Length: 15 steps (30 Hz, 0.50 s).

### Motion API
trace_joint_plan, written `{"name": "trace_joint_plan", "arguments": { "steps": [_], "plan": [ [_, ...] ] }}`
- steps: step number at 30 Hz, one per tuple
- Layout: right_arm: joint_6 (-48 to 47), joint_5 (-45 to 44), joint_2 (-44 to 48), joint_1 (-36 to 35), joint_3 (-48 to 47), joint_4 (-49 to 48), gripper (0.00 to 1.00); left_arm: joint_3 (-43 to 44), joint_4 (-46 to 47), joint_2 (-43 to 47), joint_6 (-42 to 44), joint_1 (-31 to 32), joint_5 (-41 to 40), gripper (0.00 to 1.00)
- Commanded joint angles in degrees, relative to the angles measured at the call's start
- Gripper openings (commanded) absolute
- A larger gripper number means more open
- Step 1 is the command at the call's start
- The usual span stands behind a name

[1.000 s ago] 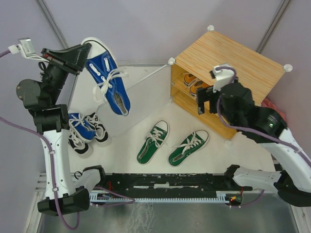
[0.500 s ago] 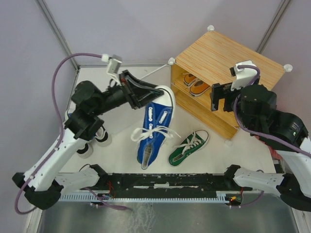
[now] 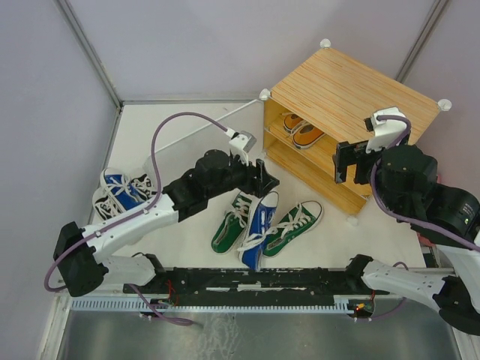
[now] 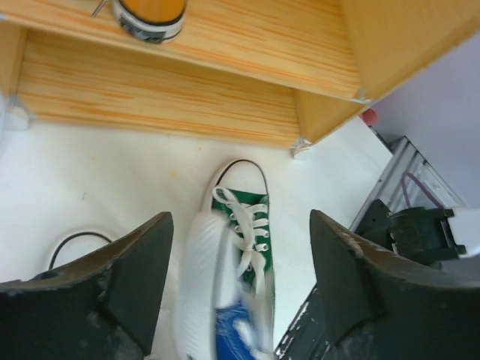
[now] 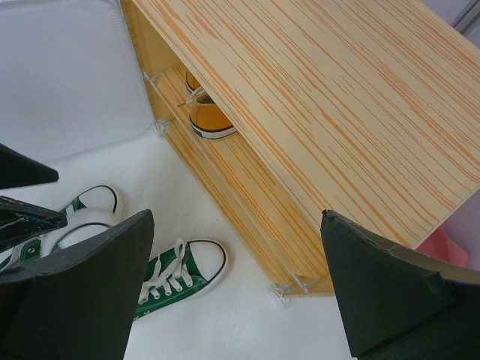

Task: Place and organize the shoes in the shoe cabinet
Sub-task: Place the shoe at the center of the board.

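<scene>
Your left gripper [image 4: 240, 225] stands released, the blue shoe [image 3: 257, 225] loose between its jaws, lying crooked across the green shoes [image 3: 291, 226] short of the shoe cabinet [image 3: 352, 90]. It may tip or tangle laces. Your right gripper [image 5: 236, 221] hangs open, empty.

In the left wrist view the blue shoe [image 4: 202, 292] is a blurred smear, cut off by the bottom edge; we cannot tell whether it rests on the desk [image 4: 97, 187]. It covers the heel end of the green shoe [image 4: 238, 191] behind it. An orange shoe [image 4: 150, 13] shows only one rounded end at the top edge.

From above, the shoe cabinet [image 3: 352, 90] roof hides the far part of the orange pair [image 3: 300, 129] and nearly all of the lower shelf. Near the desk's left edge the black shoes [image 3: 152, 185] are partly covered by a second blue shoe [image 3: 120, 187].

In the right wrist view a pink thing [image 5: 448, 251] peeks from behind the cabinet, cut by the edge; we cannot name it.
</scene>
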State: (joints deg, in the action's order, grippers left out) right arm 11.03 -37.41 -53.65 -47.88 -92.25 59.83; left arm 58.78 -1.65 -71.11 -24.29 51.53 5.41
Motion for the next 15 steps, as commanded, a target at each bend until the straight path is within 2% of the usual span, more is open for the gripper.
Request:
{"name": "trace_joint_plan", "arguments": {
  "steps": [1,2,6,12,14,15],
  "plan": [
    [0.66,-0.85,1.18,0.07,1.06,-0.26,1.0,-1.74,9.99,1.48,5.11,0.28,-6.22,0.94],
    [0.66,-0.96,1.37,0.07,1.24,-0.25,1.0,-1.9,9.8,1.46,5.6,0.38,-5.92,1.0],
    [0.34,-1.18,1.62,0.07,1.95,-0.39,1.0,0.89,6.01,2.46,9.95,1.33,-8.12,0.99],
    [0.14,-0.16,0.79,0.09,2.3,-1.68,1.0,20.31,-6.46,2.21,27.84,1.33,-26.94,0.99],
    [0.11,0.31,0.39,0.07,2.34,-2.06,1.0,26.03,-7.5,0.77,31.61,-0.89,-28.84,0.99],
    [0.09,0.59,0.09,0.07,2.22,-2.09,1.0,28.64,-8.18,-0.01,31.93,-2.94,-27.0,0.99]
  ]
}}
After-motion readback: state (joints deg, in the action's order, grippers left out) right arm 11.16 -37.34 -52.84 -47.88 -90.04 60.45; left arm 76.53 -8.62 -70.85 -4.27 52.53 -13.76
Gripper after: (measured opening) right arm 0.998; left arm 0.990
